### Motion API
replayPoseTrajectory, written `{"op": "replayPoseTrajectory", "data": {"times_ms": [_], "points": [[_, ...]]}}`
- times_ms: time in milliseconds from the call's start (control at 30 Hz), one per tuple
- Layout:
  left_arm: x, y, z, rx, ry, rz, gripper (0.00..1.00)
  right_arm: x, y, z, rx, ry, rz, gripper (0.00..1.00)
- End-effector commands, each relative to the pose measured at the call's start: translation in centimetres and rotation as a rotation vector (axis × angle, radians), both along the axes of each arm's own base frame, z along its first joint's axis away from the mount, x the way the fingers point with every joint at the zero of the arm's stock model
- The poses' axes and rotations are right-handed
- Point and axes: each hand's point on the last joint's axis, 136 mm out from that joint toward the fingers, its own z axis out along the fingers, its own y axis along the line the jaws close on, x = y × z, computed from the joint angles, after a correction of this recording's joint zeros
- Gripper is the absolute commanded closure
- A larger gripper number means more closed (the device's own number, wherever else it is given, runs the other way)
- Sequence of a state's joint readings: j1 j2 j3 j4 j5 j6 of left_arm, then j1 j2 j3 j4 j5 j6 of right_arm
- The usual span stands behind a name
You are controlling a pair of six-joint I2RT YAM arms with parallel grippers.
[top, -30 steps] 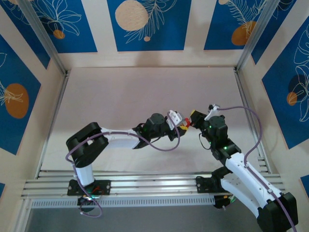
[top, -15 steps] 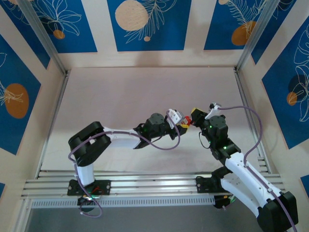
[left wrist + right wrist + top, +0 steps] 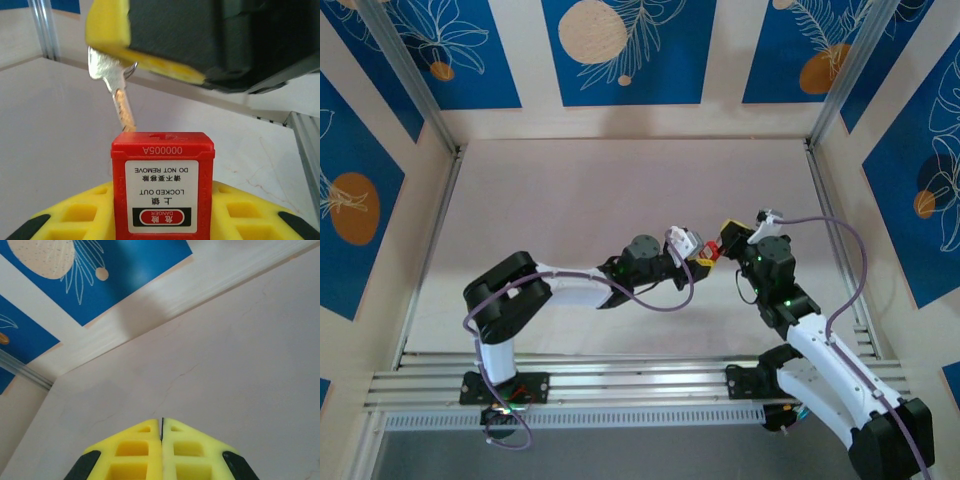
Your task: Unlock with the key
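Half done, I'd say: right gripper [image 3: 161,432] clamped on the key [image 3: 117,85], its tip at the top of the red padlock [image 3: 162,185] mid-frame. Left gripper [image 3: 162,222] grips that padlock; insertion and turn remain.

I saw the key [image 3: 114,75], small, flat and silvery with a brassy-tinted blade, pinched by its head in the right gripper [image 3: 161,432]. It hung tilted, tip down, meeting the top rear edge of the red padlock [image 3: 162,185]. I couldn't tell whether the tip had entered. The padlock stood clamped in the left gripper [image 3: 704,259].
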State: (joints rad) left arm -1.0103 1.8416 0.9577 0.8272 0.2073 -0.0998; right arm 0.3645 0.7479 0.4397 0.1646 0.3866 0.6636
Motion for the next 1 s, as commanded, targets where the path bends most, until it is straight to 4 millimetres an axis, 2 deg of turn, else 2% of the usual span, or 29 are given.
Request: {"op": "replayPoseTrajectory", "data": {"times_ms": [0, 133, 367, 633, 967], "points": [[-0.7, -0.8, 3.6, -0.105, -0.047, -0.044, 0.78, 0.6, -0.7, 1.8, -0.029, -0.049, -0.03, 1.0], [-0.5, -0.8, 3.4, -0.1, -0.038, -0.039, 0.78, 0.5, -0.5, 2.0, -0.015, -0.06, -0.027, 1.0], [-0.2, -0.8, 1.5, -0.052, -0.116, 0.007, 0.77, 0.2, -0.8, 4.2, -0.045, -0.12, -0.042, 1.0], [0.6, -0.1, 1.6, -0.086, -0.247, 0.065, 0.76, -0.4, -0.5, 5.4, -0.057, -0.194, -0.015, 1.0], [1.3, -0.7, 1.8, -0.097, -0.239, 0.063, 0.78, -1.3, 1.0, 4.4, -0.08, -0.226, 0.039, 1.0]]}}
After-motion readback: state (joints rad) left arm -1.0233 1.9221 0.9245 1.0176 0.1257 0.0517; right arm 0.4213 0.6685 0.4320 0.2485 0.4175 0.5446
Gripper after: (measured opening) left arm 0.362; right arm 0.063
